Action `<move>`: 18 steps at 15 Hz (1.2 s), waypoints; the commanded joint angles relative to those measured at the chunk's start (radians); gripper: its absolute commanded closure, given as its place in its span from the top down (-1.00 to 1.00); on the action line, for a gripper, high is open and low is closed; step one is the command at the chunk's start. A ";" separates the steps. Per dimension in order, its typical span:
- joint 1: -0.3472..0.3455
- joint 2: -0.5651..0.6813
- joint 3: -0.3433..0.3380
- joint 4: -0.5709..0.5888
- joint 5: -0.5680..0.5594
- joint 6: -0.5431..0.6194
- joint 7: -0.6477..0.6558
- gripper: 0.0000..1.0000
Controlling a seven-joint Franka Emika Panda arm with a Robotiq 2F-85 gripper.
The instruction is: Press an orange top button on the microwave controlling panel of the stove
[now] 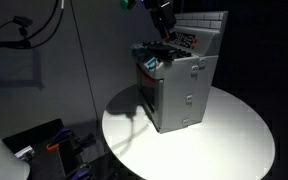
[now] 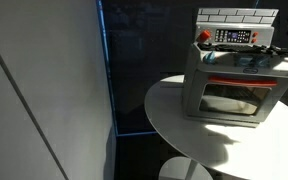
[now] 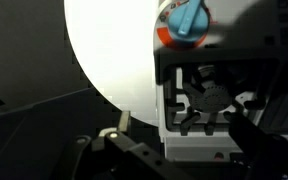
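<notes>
A grey toy stove (image 1: 179,90) stands on the round white table (image 1: 234,140). It also shows in an exterior view (image 2: 234,85). Its back panel (image 2: 234,37) carries small buttons, with an orange one (image 2: 205,36) at its end. My gripper (image 1: 163,25) hangs just above the stove top in front of the panel. In the wrist view my gripper (image 3: 184,135) is open and empty, one finger over the dark floor beside the stove and the other at the edge of the black burner grate (image 3: 209,100). A blue knob on an orange base (image 3: 187,22) lies beyond it. An orange panel button shows at the bottom of the wrist view.
The stove's oven door (image 2: 232,98) is closed. The white table top (image 3: 109,45) extends beside the stove, and its edge drops to dark floor. A grey wall panel (image 2: 44,80) stands to one side. Dark equipment (image 1: 44,145) sits low beside the table.
</notes>
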 commanded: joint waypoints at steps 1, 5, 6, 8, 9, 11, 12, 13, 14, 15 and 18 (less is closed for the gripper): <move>-0.011 0.065 0.004 0.062 -0.034 0.032 0.082 1.00; -0.003 0.124 -0.013 0.121 -0.034 0.056 0.128 1.00; -0.001 0.139 -0.018 0.139 -0.034 0.060 0.135 1.00; 0.004 0.166 -0.028 0.171 -0.036 0.063 0.149 1.00; 0.006 0.184 -0.033 0.190 -0.036 0.064 0.152 1.00; 0.012 0.209 -0.042 0.220 -0.035 0.063 0.158 1.00; 0.016 0.221 -0.047 0.235 -0.036 0.061 0.160 1.00; 0.019 0.233 -0.051 0.248 -0.034 0.060 0.158 1.00; 0.023 0.244 -0.054 0.261 -0.034 0.059 0.158 1.00; 0.026 0.255 -0.058 0.272 -0.031 0.059 0.156 1.00; 0.039 0.287 -0.069 0.308 -0.021 0.054 0.151 1.00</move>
